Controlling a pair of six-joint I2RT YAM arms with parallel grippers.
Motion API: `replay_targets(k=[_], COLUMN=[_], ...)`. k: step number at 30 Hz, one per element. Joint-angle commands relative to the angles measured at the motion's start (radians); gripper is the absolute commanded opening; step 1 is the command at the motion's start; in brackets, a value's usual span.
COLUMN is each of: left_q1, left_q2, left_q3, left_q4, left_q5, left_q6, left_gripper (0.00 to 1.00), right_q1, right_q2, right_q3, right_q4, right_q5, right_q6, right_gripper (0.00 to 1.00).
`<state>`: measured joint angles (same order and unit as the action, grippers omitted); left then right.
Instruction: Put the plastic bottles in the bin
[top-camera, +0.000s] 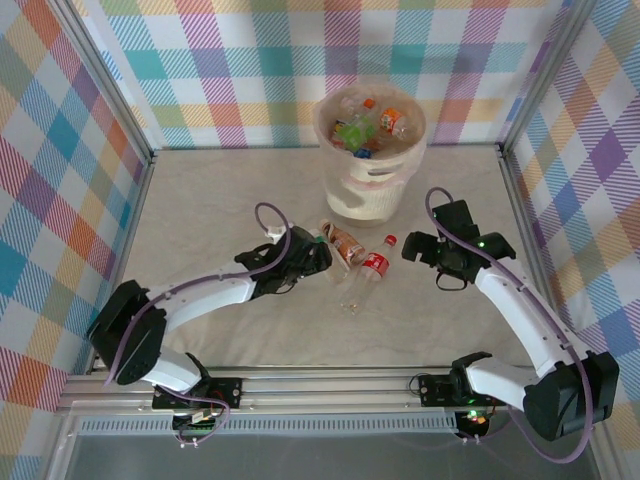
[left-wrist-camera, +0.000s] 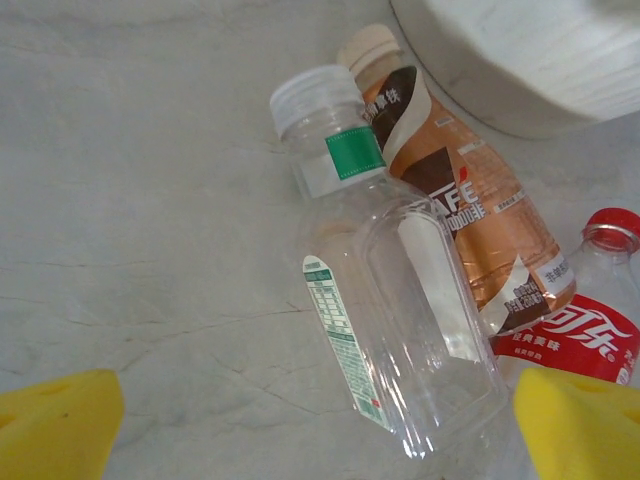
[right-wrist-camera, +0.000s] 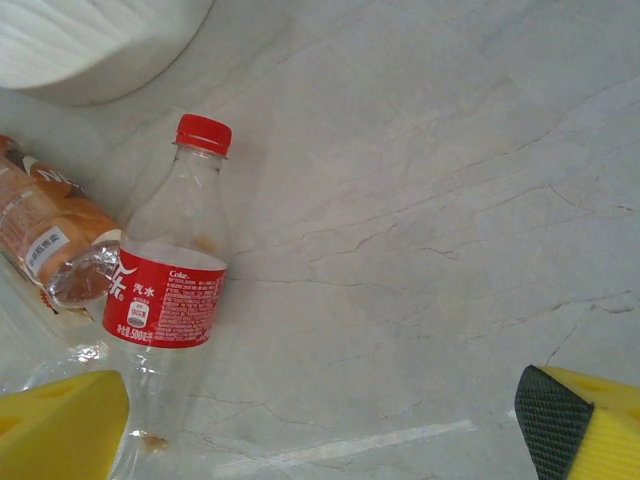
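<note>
Top external: both arms bend toward centre frame, left gripper (top-camera: 320, 253) and right gripper (top-camera: 413, 248) jaws wide; the bin (top-camera: 375, 196) at upper centre holds several plastic bottles (top-camera: 365, 128).

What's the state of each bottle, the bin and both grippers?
Bin: upright, several bottles inside.
Clear bottle: lying down, capped.
Brown bottle: lying down, capped.
Red bottle: lying down, capped.
Left gripper: open, empty.
Right gripper: open, empty.

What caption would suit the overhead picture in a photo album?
Both open, the left gripper and right gripper sit near three bottles lying before the part-filled bin.
</note>
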<state>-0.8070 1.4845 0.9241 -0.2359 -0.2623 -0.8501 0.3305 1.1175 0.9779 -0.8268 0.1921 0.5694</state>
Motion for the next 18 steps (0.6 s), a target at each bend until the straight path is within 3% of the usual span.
replay_targets(k=[1,18], left_q1=[-0.012,-0.011], left_q2=[0.065,0.351], left_q3=[0.06,0.286], left_q4=[-0.018,-0.119], left_q5=[-0.002,0.0], left_q6=[-0.039,-0.021], left_gripper=[1.0,1.0], right_q1=[0.004,0.003], right_q2=[0.002,0.109], right_q3=[-0.019,-0.005], right_q4=[0.066,0.144], right_q5=[-0.009,-0.009], right_q6=[0.015,-0.021], right_gripper=[1.0,1.0])
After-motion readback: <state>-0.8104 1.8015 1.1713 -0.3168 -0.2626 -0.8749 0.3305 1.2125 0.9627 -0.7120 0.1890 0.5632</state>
